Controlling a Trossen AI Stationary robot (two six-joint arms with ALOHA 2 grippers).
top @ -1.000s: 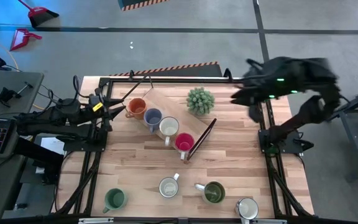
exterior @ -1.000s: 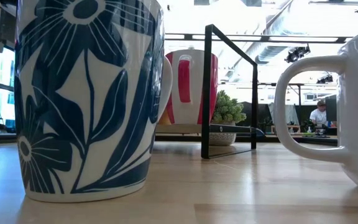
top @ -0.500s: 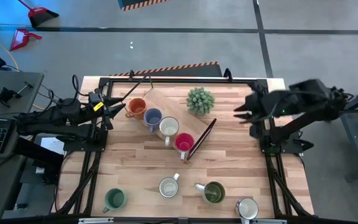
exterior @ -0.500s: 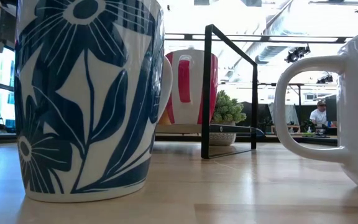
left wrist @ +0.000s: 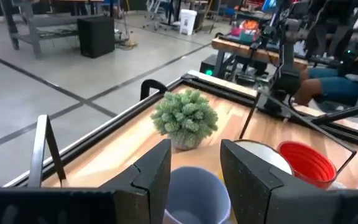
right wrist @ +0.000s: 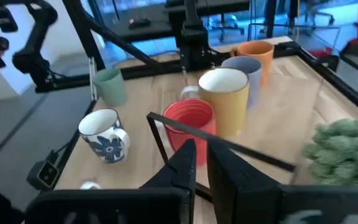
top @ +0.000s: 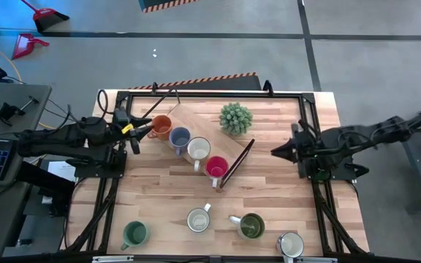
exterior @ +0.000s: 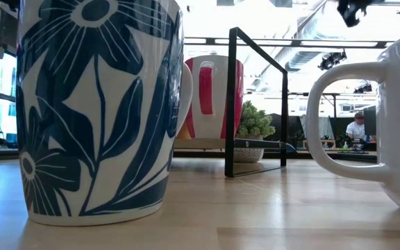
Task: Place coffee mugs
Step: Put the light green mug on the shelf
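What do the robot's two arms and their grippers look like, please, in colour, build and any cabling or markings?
Both arms are dark, nearly black, jointed links. The left gripper carries a small yellow marking just behind its fingers, with thin cables trailing along that arm. The right gripper is plain black and tapers forward. In the wrist views, each gripper's fingers are broad, matte-black angular blocks.

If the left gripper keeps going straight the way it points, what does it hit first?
Can't say whether it hits a mug at all: the left gripper sits partly open, pointing nearly level; its exact height is unclear.

text: we are reading none | labels: none | brands: none | numbers: none | signs: none
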